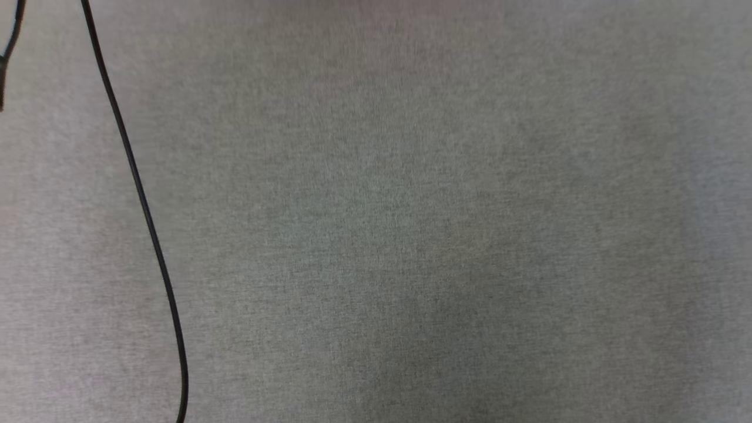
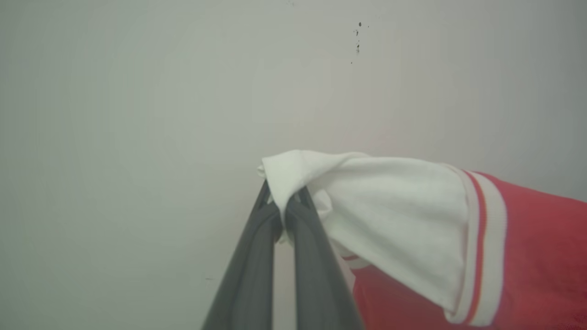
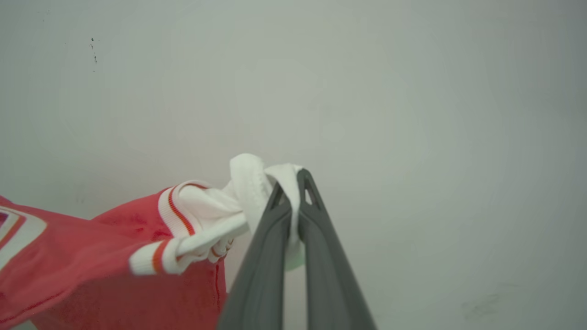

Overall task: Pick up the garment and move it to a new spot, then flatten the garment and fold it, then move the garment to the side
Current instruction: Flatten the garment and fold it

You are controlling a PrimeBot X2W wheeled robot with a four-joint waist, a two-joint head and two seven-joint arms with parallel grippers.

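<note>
my left gripper [image 2: 284, 204] clamped on a white sleeve [image 2: 394, 211] of the red shirt [image 2: 541, 256], my right gripper [image 3: 291, 195] clamped on the other sleeve [image 3: 247, 183], shirt held up in front of the pale wall [image 2: 137, 114], both grippers pointing at the wall, dark specks [image 2: 358, 36] on the wall

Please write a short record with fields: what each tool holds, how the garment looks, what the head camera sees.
left tool: shut on white sleeve of the garment
right tool: shut on white sleeve fabric too
garment: red body, striped trim, held at both sleeves
head view: grey surface, black cable at left
</note>
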